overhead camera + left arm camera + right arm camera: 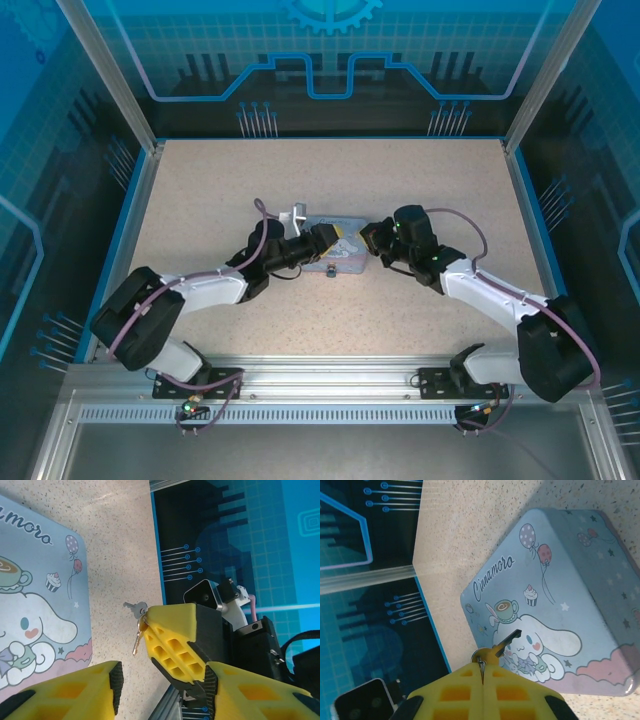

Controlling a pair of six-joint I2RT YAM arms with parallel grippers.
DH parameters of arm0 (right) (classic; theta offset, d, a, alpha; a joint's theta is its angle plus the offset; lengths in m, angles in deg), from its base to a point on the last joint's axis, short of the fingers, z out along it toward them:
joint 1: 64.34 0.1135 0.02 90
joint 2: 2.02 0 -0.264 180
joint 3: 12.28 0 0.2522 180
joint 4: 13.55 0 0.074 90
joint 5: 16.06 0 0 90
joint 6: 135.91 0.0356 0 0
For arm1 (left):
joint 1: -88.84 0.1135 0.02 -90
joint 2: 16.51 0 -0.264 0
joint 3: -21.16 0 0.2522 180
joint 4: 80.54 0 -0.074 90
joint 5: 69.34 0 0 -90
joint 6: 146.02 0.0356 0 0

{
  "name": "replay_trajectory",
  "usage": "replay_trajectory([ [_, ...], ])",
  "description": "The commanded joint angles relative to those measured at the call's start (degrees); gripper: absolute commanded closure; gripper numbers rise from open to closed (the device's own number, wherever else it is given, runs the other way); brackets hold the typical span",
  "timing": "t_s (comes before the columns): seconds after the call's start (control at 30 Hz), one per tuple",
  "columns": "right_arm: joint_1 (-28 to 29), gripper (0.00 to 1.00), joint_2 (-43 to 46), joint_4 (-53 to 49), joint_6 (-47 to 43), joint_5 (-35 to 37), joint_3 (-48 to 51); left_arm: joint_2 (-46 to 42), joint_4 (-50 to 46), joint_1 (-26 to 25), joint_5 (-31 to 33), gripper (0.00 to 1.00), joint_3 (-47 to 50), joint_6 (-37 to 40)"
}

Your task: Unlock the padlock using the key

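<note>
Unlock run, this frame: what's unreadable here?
- Padlock: top view, seemingly the dark speck at the near edge of the tin. It is too small to read the shackle or keyhole.
- Key: right wrist view, ring partly hidden inside the shut right end effector; the head and blade poke out.
- Tin: left wrist view, cut off by the left edge.
- Left end effector: top view, contact with the tin unclear.

I can see the key (pixel 508 638), a thin dark sliver on a small ring (pixel 480 658). It is pinched in the closed tips of the right end effector (pixel 482 667) and angled up over the tin (pixel 560 595). The padlock (pixel 331 270) is a tiny dark speck on the tin's near side.
</note>
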Motion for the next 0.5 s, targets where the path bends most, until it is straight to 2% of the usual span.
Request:
replay_trajectory([
  [0.0, 1.06, 1.00, -1.02, 1.59, 5.86, 3.61, -2.25, 2.71, 5.13, -1.11, 2.07, 0.52, -2.34, -1.24],
  [0.17, 2.24, 1.00, -2.48, 1.86, 6.64, 3.75, -4.05, 5.97, 9.89, -1.68, 2.59, 0.58, -3.40, -2.99],
  [0.47, 3.23, 1.00, -3.37, 2.43, 7.29, 4.65, -4.55, 8.27, 11.48, -2.48, 3.03, 0.62, -4.90, -3.61],
])
